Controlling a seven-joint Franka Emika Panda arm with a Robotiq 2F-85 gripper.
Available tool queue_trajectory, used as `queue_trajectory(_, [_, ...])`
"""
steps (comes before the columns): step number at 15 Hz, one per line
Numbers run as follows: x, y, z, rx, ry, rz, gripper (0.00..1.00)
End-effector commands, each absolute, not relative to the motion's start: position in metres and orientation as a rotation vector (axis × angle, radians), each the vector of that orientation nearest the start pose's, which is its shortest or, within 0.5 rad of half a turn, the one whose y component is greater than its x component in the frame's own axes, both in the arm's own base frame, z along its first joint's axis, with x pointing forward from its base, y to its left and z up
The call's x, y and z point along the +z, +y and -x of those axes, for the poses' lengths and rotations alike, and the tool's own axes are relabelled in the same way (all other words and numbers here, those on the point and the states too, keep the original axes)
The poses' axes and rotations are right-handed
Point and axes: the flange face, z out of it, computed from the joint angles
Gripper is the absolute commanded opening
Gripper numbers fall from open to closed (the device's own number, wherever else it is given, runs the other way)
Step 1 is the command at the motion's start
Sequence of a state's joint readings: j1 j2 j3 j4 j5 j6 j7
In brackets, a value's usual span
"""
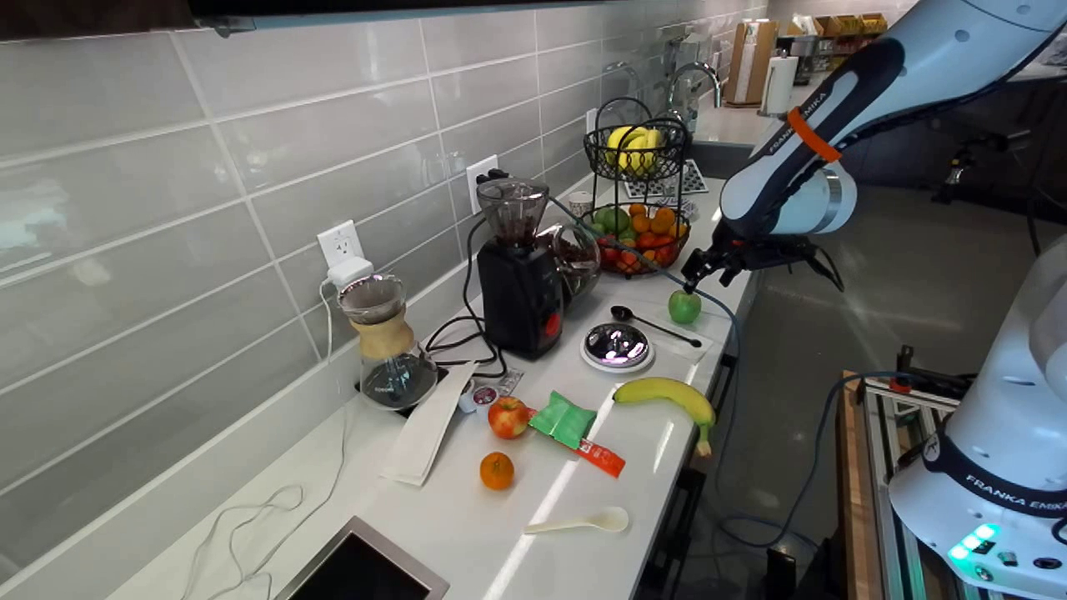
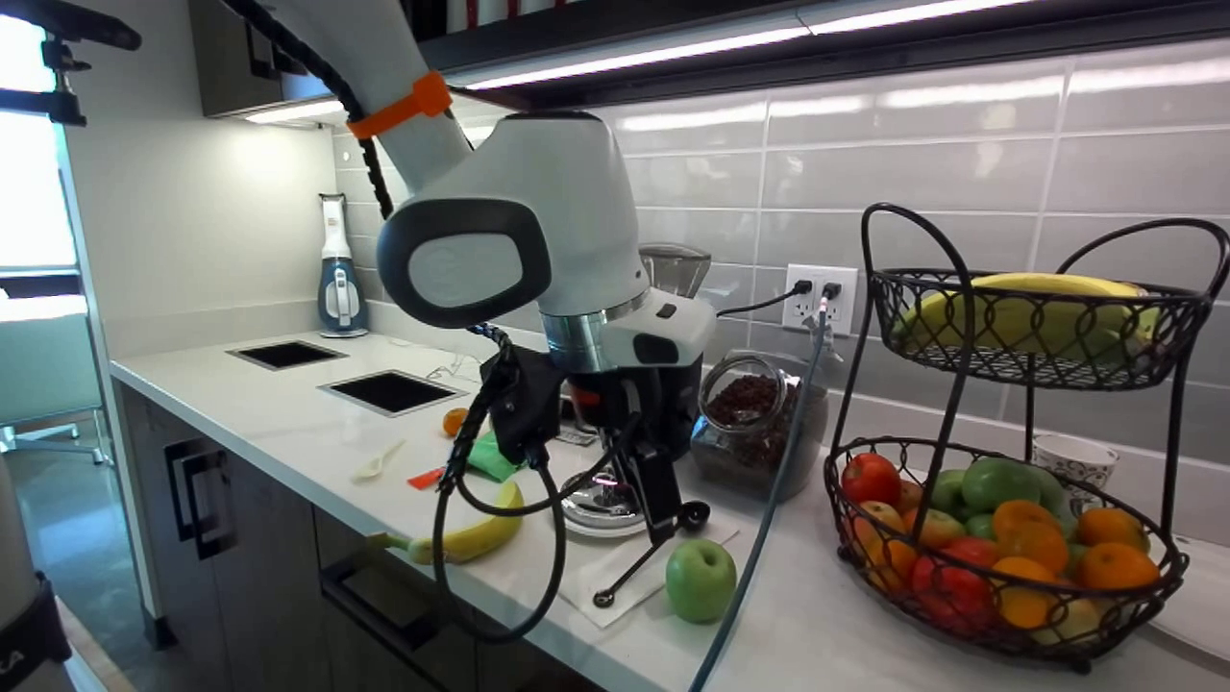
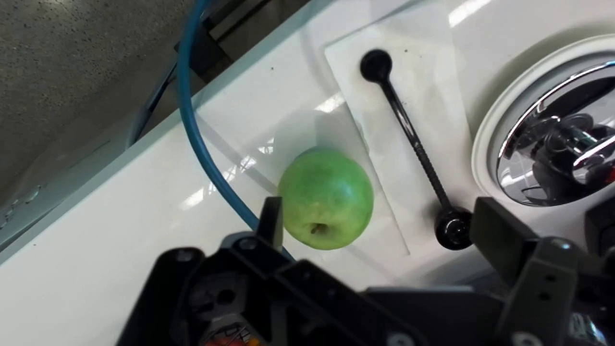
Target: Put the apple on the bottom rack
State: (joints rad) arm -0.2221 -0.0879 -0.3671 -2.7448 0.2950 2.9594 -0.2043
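Observation:
The light-green apple (image 1: 684, 307) stands on the white counter near its front edge, also seen in an exterior view (image 2: 701, 580). In the wrist view the apple (image 3: 326, 199) is beside the left finger, stem towards the camera. My gripper (image 3: 382, 223) is open and empty, its fingers wide apart. The left finger overlaps the apple's edge; I cannot tell if they touch. In an exterior view the gripper (image 1: 707, 271) is just above the apple. The bottom rack (image 2: 1171, 573) is the wide lower wire basket, holding several apples and oranges; it also shows in an exterior view (image 1: 685, 242).
A blue cable (image 2: 769, 519) runs across the counter close to the apple. A black double-ended spoon (image 3: 408, 129) lies on white paper beside a round chrome lid (image 1: 617, 346). A banana (image 1: 667, 396) lies further along. The upper basket (image 2: 1043, 370) holds bananas. A glass jar (image 2: 759, 423) stands behind.

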Motion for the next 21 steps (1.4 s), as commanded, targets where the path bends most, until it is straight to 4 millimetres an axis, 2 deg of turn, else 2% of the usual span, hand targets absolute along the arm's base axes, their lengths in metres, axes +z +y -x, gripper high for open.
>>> queue_trajectory(1, [0.256,-0.248,-0.355,-0.505,1.025,2.945,1.0])
queue_trajectory(13, [0.202,-0.268,-0.392,-0.468,1.059,3.021,1.0])
queue_trajectory(21, [0.186,-0.272,-0.412,-0.547,1.094,2.984,1.0])
